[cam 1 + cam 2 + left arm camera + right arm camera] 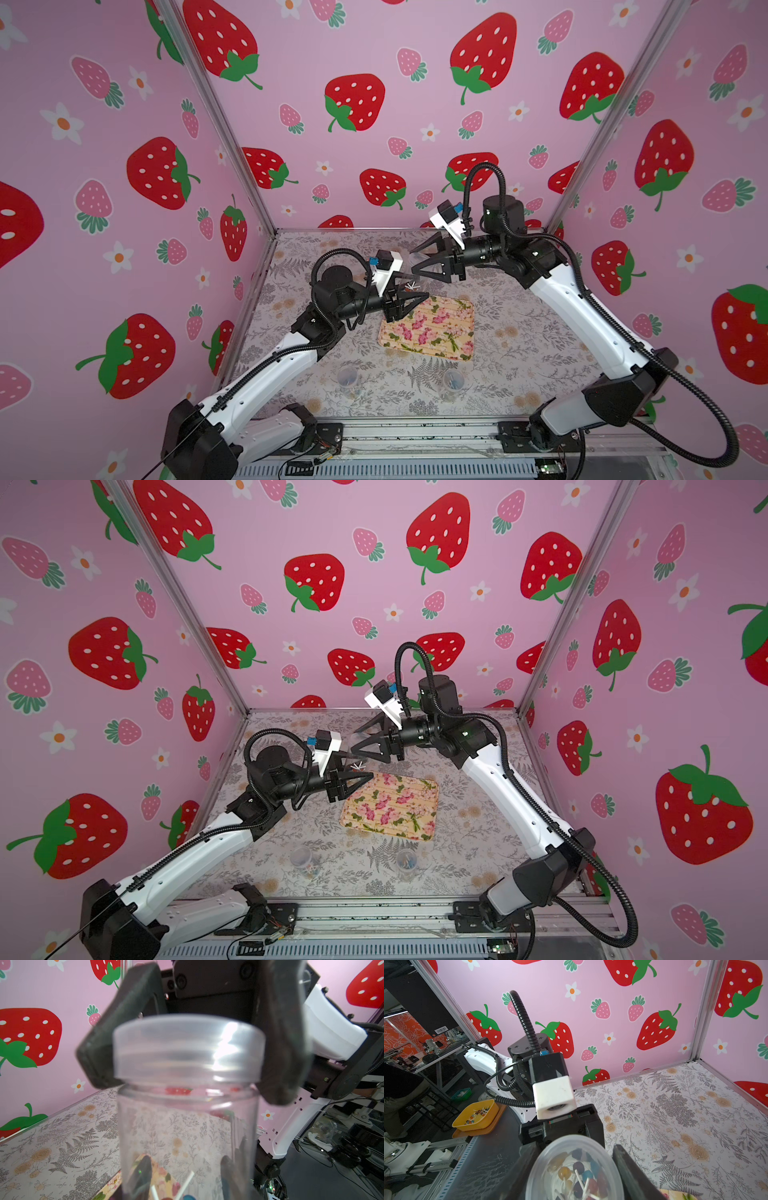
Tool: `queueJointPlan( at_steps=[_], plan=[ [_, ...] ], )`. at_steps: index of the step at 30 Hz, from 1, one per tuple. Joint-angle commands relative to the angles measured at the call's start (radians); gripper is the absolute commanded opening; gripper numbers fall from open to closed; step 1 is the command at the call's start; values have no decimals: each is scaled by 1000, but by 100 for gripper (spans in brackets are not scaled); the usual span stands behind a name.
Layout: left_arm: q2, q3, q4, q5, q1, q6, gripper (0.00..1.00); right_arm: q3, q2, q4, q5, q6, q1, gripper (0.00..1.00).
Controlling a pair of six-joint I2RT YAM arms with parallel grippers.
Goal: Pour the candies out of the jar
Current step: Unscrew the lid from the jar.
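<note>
— Did the left gripper [409, 291] have hold of anything?

— It did. Its black fingers [411, 303] were clamped on the lower body of the clear plastic jar [187, 1136]. They held it up off the grey fern-printed table [519, 353], upright, with the lid end up. In both top views it hung near the far left corner of the yellow rectangular tray printed with pink flowers [432, 328].

— And the right gripper [413, 262]?

— Its two dark fingers [99, 1053] stood on either side of the jar's translucent plastic lid [187, 1049], which sat on the jar's mouth. Whether they were pressing on it or only close beside it, I couldn't tell.

— Where were the candies?

— The tiny round-headed lollipop candies on thin white sticks [579, 1176] were inside the jar, bunched at its bottom end by the left gripper's fingers. Through the lid, the right wrist view showed orange, blue, red and dark heads.

— Anything else on the table?

— One small clear container [347, 376] stood near the front edge on the left. A second clear container [453, 380] stood on the right, apart from it and from the tray.
</note>
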Motion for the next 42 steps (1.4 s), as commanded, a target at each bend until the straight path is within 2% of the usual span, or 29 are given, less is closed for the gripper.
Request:
queueJointPlan(
  at_steps=[1, 3, 6, 17, 22, 28, 34, 42],
  plan=[
    [3, 20, -12, 52, -8, 7, 44, -10, -49, 87, 3, -41, -11, 85],
    [0, 22, -12, 47, -8, 7, 44, -23, -75, 82, 20, -41, -12, 95],
    [-5, 17, -14, 38, -8, 11, 44, -42, -114, 73, 61, -21, -14, 100],
    [-45, 3, -42, 19, -8, 33, 45, -103, -224, -15, 362, 219, -7, 100],
    [-43, -7, -40, 17, -8, 33, 45, -136, -241, -67, 472, 282, 12, 98],
    [-22, 1, -31, 22, -8, 30, 45, -152, -224, -42, 492, 330, 32, 95],
    [9, 1, 3, 21, -8, 17, 45, -92, -169, -52, 499, 328, 43, 92],
    [22, -5, 4, 10, -8, 28, 45, -96, -144, -6, 452, 332, 47, 89]
  ],
)
